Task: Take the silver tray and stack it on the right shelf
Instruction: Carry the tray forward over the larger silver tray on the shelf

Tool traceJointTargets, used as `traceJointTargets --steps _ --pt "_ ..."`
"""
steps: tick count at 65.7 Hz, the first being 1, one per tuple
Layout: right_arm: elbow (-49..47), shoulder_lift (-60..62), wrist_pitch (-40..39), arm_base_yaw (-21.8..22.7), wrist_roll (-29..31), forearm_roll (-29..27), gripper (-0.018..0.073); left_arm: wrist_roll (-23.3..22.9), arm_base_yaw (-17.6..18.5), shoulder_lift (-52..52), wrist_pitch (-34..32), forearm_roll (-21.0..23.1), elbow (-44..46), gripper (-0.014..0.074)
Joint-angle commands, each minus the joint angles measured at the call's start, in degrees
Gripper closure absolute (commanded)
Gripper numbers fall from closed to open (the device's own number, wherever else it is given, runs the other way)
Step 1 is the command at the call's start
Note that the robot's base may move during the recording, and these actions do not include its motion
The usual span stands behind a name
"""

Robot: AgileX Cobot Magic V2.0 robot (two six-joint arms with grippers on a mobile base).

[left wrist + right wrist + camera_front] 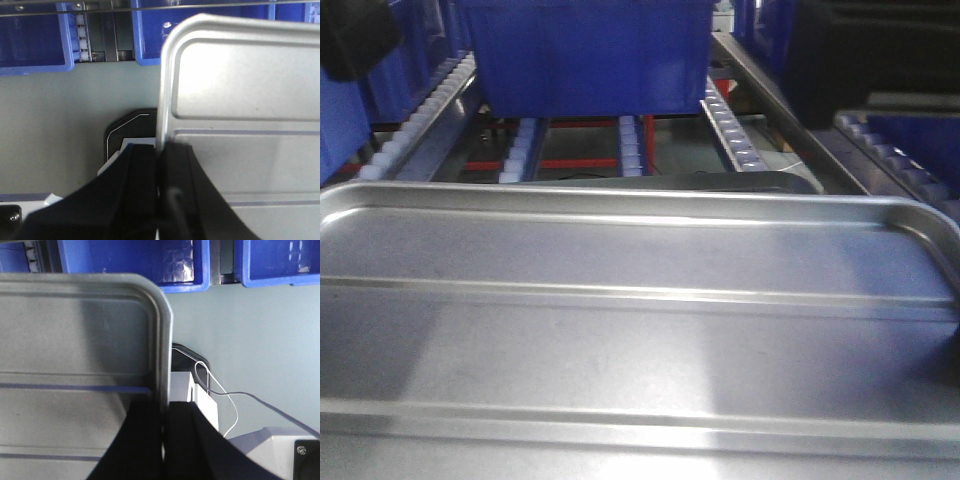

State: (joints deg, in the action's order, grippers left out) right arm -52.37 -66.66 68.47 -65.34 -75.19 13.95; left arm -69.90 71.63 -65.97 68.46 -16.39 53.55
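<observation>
The silver tray point(640, 330) fills the lower front view, held level, with its two long ridges running across its base. My left gripper point(161, 147) is shut on the tray's point(250, 85) left rim, one black finger on each side of the edge. My right gripper point(164, 407) is shut the same way on the right rim of the tray point(75, 330). Beyond the tray's far right corner, a row of rollers of the right shelf point(900, 160) shows. Its front bar is hidden behind the tray.
A blue bin point(585, 55) sits on the middle roller rack point(735, 130) straight ahead. My black right arm shows at the upper right. Blue bins point(135, 265) and grey floor point(50, 115) lie below the wrists. A white cable point(220, 390) loops near the right gripper.
</observation>
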Motion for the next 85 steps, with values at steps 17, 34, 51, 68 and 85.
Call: traceJointTargets --steps 17,34,51,68,85 --pt "-1.49 1.25 5.63 0.00 0.31 2.47 0.0499 -0.30 0.43 1.24 7.94 -1.63 1.64 0.0694" --pt "-1.49 1.25 5.63 0.00 0.31 2.47 0.0499 -0.30 0.43 1.24 7.94 -1.63 1.64 0.0694" --pt "-1.49 1.25 5.63 0.00 0.31 2.47 0.0499 -0.30 0.43 1.24 7.94 -1.63 1.64 0.0694" --pt "-1.49 1.25 5.58 0.00 0.31 2.47 0.0499 -0.30 0.43 1.24 7.66 -1.74 1.64 0.0694" --pt "-1.49 1.25 3.61 0.00 0.31 3.48 0.0499 -0.30 0.43 1.24 8.03 -0.56 1.64 0.0694"
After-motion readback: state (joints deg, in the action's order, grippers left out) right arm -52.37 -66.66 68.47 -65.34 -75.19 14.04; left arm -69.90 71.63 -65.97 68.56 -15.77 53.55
